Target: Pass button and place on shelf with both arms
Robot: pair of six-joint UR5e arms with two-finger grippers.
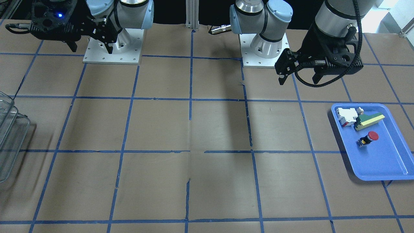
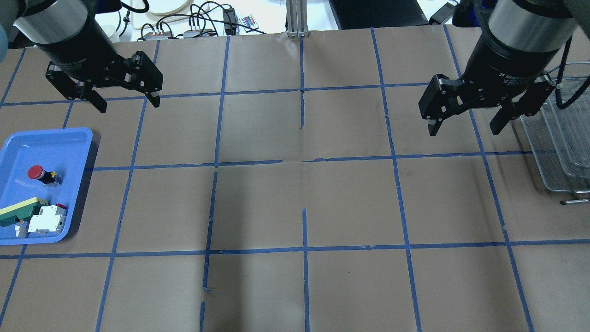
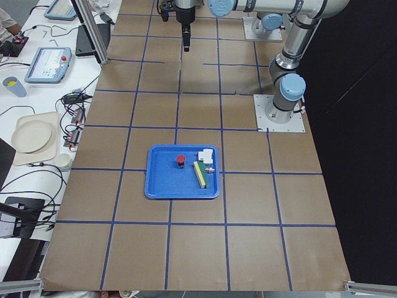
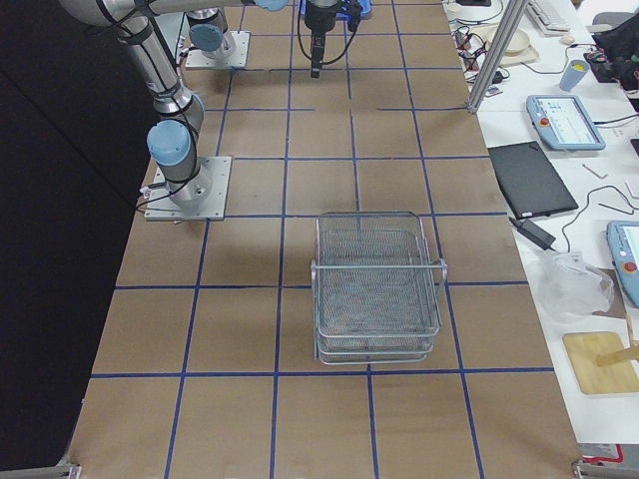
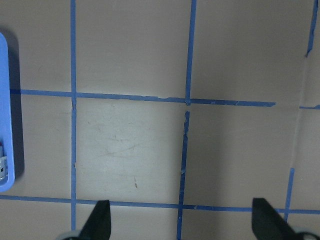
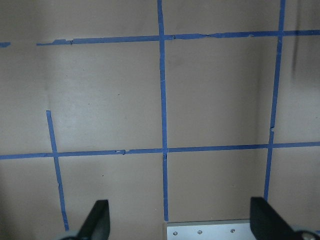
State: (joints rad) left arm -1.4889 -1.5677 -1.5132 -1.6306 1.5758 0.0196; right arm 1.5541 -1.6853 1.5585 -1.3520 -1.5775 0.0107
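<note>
The button, with a red cap, stands upright in the blue tray; it also shows in the overhead view and the left side view. The wire-mesh shelf stands at the table's other end, as the right side view also shows. My left gripper hangs open and empty above the table, beyond the tray and apart from the button. My right gripper hangs open and empty beside the shelf. Both wrist views show open fingers over mostly bare table.
A white-and-red block and a green-and-yellow wedge lie in the tray next to the button. The table is brown paper with a blue tape grid. The two arm bases stand at the robot's edge.
</note>
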